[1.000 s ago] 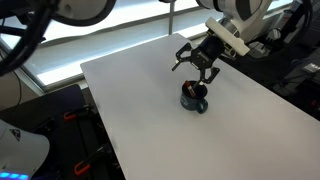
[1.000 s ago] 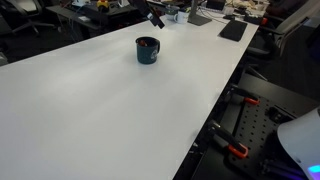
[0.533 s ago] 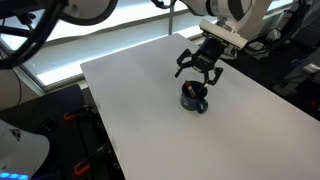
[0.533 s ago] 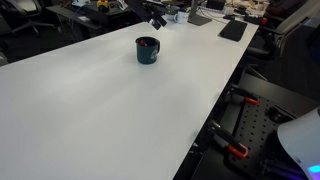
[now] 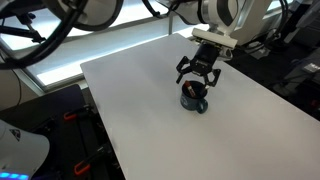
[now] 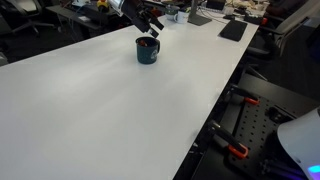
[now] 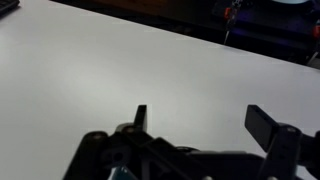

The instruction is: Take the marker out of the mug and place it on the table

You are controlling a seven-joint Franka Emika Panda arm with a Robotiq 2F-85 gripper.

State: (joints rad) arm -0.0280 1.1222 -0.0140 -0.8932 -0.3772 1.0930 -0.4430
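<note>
The dark blue-black mug (image 5: 194,97) stands on the white table (image 5: 140,110); it also shows in an exterior view (image 6: 147,51). The marker stands in the mug; its reddish end shows at the mug's rim. My gripper (image 5: 197,76) hangs just above the mug with its fingers spread open and empty. In an exterior view the gripper (image 6: 152,24) is above and slightly behind the mug. In the wrist view the two fingers (image 7: 205,118) stand wide apart over bare white table, with nothing between them.
Desks with clutter and dark equipment stand beyond the table's far edge (image 6: 200,15). A black frame with orange clamps (image 6: 240,120) stands by the table's side. The table edge (image 5: 95,110) drops off to the floor and a window wall.
The gripper has moved down and toward the mug, and now hangs right over it. It stays open. The mug has not moved.
</note>
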